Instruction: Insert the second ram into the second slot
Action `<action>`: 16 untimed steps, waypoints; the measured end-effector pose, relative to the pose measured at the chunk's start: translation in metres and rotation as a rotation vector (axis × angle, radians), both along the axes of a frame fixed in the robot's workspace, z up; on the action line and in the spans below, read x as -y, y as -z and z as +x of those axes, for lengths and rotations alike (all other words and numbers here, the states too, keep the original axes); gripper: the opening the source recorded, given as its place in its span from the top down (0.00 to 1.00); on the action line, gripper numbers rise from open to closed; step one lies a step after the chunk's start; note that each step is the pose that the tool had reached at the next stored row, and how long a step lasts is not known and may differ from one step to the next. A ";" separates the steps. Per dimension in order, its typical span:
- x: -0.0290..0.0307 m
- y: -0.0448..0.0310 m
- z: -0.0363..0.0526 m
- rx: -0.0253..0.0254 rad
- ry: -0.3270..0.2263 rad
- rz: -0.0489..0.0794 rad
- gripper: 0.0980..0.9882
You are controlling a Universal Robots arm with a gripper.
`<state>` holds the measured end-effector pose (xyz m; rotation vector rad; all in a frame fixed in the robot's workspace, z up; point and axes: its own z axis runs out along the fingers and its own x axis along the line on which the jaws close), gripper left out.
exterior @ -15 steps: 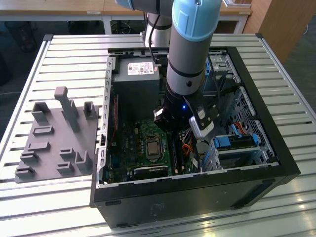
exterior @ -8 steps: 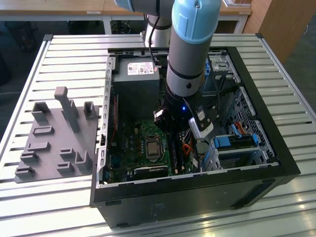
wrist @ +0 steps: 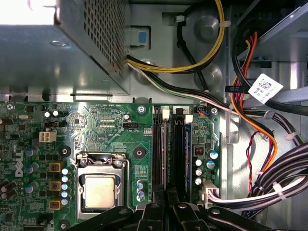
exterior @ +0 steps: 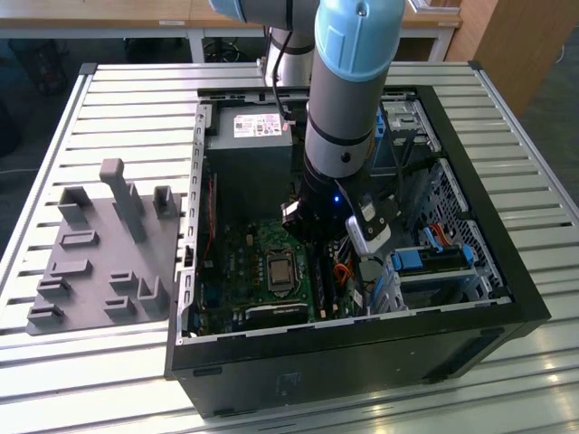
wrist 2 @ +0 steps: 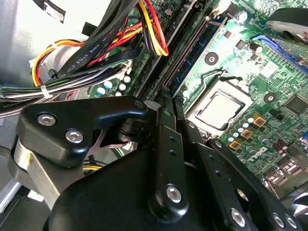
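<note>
The jaws are reaching down into the open case (exterior: 507, 298) and are sitting drawn together, tips almost meeting. Whether they are pinching the ram or only bearing on its top edge, I cannot tell.

The ram (wrist: 166, 154) is showing edge-on as a thin dark strip running straight ahead of the jaws. It is lying along its slot (wrist: 166, 126), with a white clip (wrist: 166, 114) at the far end. It appears to be in the slot, but how deep it is sitting is not clear.

Risks, as I am judging them:
- The stick may be going down unevenly, with the end under the jaws seating and the far end riding high, because the jaws are acting at one end only.
- If the stick is leaning off the slot line, pushing may be bending it or loading the board (wrist: 106, 125).
- The cables (wrist: 284, 178) are hanging just beside the jaws, away from the processor (wrist: 98, 191), and could be catching on the linkage.

The first wrist view is looking along both slot lines and both clips. The second wrist view is showing the jaw linkage from close by. The exterior view is showing the arm (exterior: 348, 99) standing upright over the case, and the grey fixture (exterior: 99, 253) on the surface (exterior: 109, 90) well away from the jaws.
</note>
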<state>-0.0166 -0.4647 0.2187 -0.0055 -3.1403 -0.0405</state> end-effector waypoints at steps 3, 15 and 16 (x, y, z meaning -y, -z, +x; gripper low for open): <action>0.0000 0.0000 0.0000 0.0000 0.000 0.000 0.96; 0.0003 0.0003 0.0008 0.0000 0.010 0.000 0.96; 0.0003 0.0005 0.0010 0.0000 0.010 0.000 0.96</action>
